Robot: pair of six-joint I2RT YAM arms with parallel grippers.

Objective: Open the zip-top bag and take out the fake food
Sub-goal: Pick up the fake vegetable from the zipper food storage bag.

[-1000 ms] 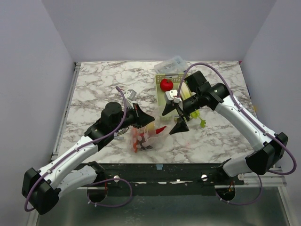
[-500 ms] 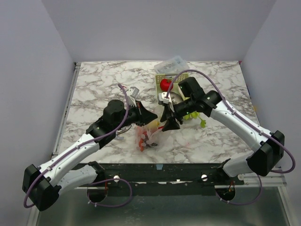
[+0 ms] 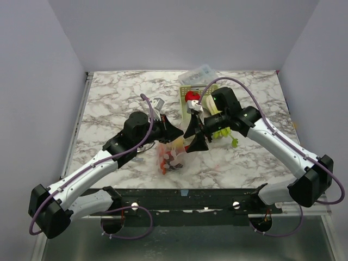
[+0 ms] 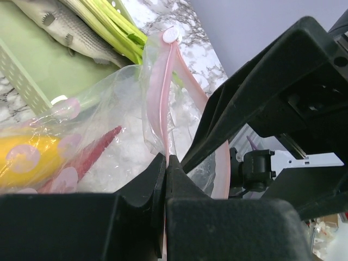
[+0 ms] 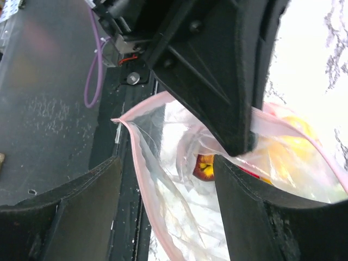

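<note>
As the left hand (image 4: 165, 163) pinches the pink strip (image 4: 157, 109) of the limp, slippery zip-top bag (image 4: 109, 147), the open right hand (image 3: 194, 137) straddles its 3 o'clock lip, probably the firmest hold.

White arms (image 3: 87, 174), black joints (image 3: 136, 128), purple cables (image 3: 228, 79)

**Marble-look table boxed in by plain walls**

The tabletop (image 3: 114, 103) is white marble-look with grey veins. Plain pale lavender-grey walls close it in: back wall (image 3: 179, 32) at 12 o'clock, left wall (image 3: 32, 98) at 9, right wall (image 3: 326, 70) at 3. A black frame rail (image 3: 185, 197) runs along the edge at 6, with a dull grey floor (image 3: 196, 242) below. The light's soft and even.
</note>
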